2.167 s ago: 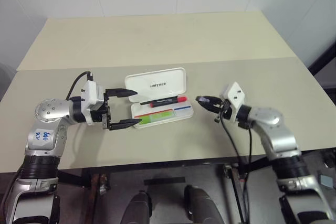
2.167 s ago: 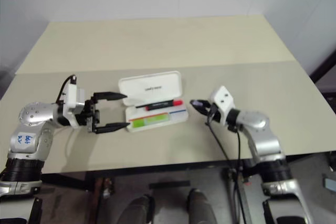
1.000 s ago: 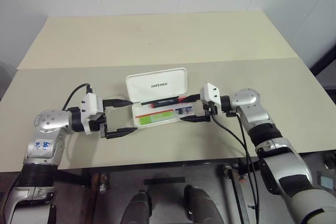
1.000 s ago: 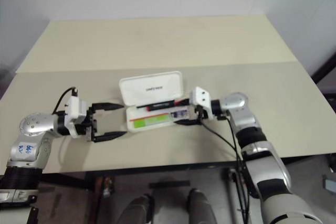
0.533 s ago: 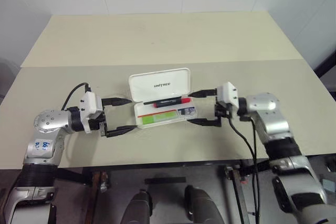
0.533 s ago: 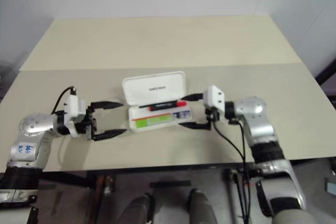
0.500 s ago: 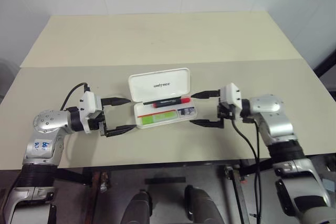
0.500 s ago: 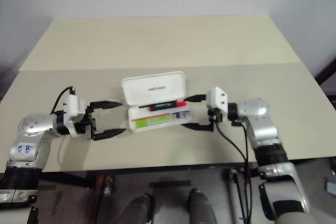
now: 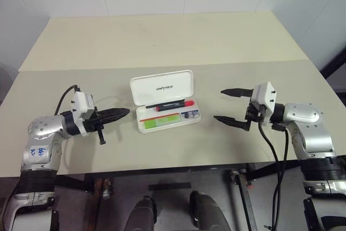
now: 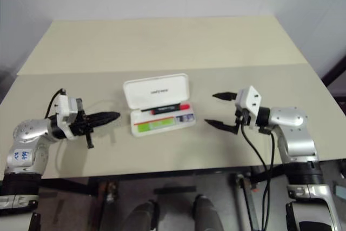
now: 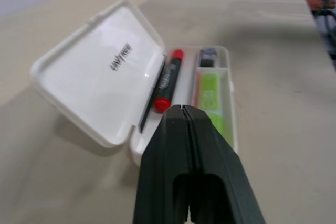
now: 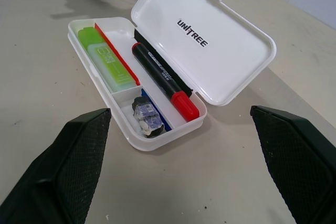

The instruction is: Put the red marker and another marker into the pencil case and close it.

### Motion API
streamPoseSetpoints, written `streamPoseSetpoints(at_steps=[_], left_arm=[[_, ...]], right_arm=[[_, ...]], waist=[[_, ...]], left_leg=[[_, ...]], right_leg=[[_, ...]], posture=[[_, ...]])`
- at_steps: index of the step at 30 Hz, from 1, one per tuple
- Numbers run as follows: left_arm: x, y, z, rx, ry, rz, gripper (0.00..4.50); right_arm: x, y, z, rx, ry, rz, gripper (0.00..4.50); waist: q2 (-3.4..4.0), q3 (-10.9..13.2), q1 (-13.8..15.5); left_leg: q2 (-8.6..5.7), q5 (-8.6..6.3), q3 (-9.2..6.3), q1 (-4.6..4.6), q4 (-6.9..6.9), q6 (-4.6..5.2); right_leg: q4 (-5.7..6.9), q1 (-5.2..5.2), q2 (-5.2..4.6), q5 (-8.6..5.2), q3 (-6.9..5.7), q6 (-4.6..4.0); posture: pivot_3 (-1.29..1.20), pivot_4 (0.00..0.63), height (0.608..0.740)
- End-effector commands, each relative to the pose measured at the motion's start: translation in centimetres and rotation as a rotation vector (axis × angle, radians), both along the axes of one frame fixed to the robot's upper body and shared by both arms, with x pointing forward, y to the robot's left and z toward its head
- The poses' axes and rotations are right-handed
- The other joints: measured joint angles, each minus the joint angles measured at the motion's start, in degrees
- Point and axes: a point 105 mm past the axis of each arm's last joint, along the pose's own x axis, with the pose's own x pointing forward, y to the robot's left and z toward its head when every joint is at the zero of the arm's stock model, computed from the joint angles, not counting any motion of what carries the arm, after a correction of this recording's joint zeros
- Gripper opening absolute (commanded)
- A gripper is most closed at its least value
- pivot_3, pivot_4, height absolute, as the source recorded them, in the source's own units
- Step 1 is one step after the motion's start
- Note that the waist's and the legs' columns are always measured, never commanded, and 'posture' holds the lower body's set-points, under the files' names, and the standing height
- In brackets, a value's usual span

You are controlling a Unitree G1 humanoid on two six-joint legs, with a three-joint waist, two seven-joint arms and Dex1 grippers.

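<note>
The white pencil case (image 9: 186, 120) lies open at the table's middle, its lid (image 12: 210, 45) tilted back with the UNITREE logo showing. Inside, the red marker (image 12: 164, 81), black-barrelled with red ends, rests along the hinge side. The light-green marker (image 12: 107, 59) lies in the front compartment beside a red-and-blue line. My left gripper (image 9: 126, 112) is shut and empty, pointing at the case from its left with a small gap between. My right gripper (image 9: 221, 105) stands open and empty to the right of the case, well apart from it.
A small grey-blue object (image 12: 147, 117) sits in the case's small end compartment. The beige table (image 9: 162, 41) stretches far behind the case, with a seam running across it. A black cable (image 9: 270, 150) hangs from my right wrist.
My left gripper has shut, with nothing in it. My right gripper has drawn back to the right, away from the case, staying open. The case and both markers have not moved.
</note>
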Motion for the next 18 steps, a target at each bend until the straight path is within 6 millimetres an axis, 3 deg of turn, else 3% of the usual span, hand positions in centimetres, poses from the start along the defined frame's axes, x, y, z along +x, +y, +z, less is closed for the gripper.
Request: streamPoseSetpoints(at_steps=[1,8,13,18], left_arm=[[1.0,2.0,0.1,-0.062,-0.037,0.188,0.03],[2.9,3.3,-1.1,-0.093,-0.002,0.418,0.03],[5.9,3.7,-1.5,-0.105,0.040,0.576,0.03],[8.3,2.1,-0.7,-0.129,0.043,0.576,0.03]], right_arm=[[-0.5,0.3,0.9,0.006,-0.046,0.009,4.50],[-0.6,0.6,1.0,0.014,-0.053,0.007,4.50],[-0.8,1.1,0.7,0.024,-0.051,0.009,4.50],[-1.2,1.5,0.4,0.032,-0.044,0.008,4.50]], waist=[[0.00,0.0,0.0],[0.00,0.0,0.1],[-0.01,0.0,0.3],[-0.02,0.0,1.1]], left_leg=[[0.00,0.00,-0.01,0.00,0.00,0.00],[-0.01,0.00,-0.03,0.01,0.01,0.00],[-0.03,0.03,-0.06,0.00,0.03,-0.01],[-0.08,0.03,-0.06,-0.02,0.08,-0.01]], right_leg=[[0.00,0.00,0.00,0.00,0.00,0.00],[0.03,0.00,0.00,0.01,-0.01,0.02],[0.06,0.01,0.01,0.02,-0.05,0.04],[0.04,0.03,0.01,0.05,-0.05,0.08]], posture=[[0.00,0.150,0.740],[0.00,0.150,0.740],[0.00,0.150,0.740],[0.00,0.150,0.740]])
